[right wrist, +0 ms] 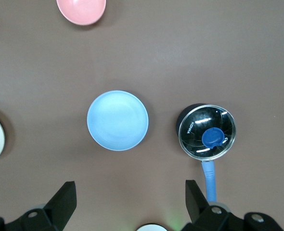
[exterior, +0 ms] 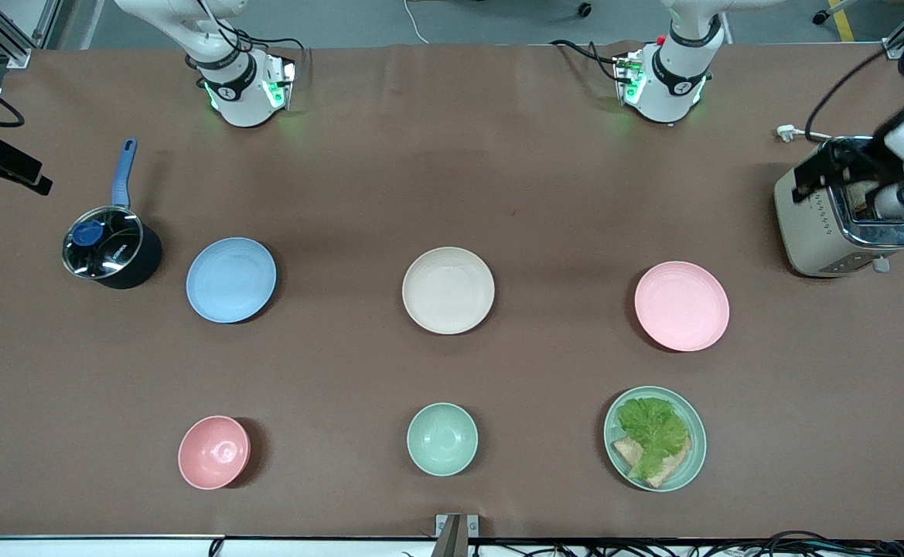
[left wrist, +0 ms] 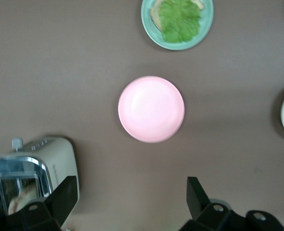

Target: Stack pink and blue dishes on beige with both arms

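1. The glass lid of the small black pot (exterior: pixel 111 247) had white writing on it. The pot's blue handle (exterior: pixel 122 173) pointed toward the robots' bases.
2. The blue plate (exterior: pixel 230 279) lay flat on the brown table (exterior: pixel 452 155), just beside the pot, toward the right arm's end.
3. The beige plate (exterior: pixel 448 290) lay flat in the middle of the table, well apart from the other two plates.
4. The pink plate (exterior: pixel 681 305) lay flat toward the left arm's end, near the silver toaster (exterior: pixel 838 213).
5. All three plates were round, so they pointed no way. Nothing was stacked.
6. The left gripper (left wrist: pixel 132 204) hung high over the table near the toaster and the pink plate. Its fingers (left wrist: pixel 196 195) were wide apart and held nothing.
7. The right gripper (right wrist: pixel 130 202) hung high over the table near the blue plate. Its fingers (right wrist: pixel 65 199) were wide apart and empty too.
8. Nearer the front camera sat a pink bowl (exterior: pixel 213 452), a green bowl (exterior: pixel 442 439), and a green plate with lettuce and bread (exterior: pixel 655 439).
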`<control>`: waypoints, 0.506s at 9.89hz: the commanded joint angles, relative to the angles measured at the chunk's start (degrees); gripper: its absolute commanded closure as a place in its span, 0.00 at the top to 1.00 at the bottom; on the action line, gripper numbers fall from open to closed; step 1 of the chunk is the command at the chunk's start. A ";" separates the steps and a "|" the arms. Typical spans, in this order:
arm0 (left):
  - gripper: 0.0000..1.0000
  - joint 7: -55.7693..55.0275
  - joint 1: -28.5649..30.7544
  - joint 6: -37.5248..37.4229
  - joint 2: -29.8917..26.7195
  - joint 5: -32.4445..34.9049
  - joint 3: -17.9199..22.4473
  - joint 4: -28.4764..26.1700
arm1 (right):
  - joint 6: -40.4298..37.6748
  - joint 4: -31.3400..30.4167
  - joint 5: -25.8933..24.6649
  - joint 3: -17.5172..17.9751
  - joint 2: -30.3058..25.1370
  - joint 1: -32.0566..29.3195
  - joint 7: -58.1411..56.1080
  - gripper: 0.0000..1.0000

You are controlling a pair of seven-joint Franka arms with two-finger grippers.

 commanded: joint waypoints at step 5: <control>1.00 20.41 7.57 27.76 18.73 -6.03 -0.13 -11.94 | 30.83 -23.93 7.89 -5.18 9.74 -1.10 -19.13 1.00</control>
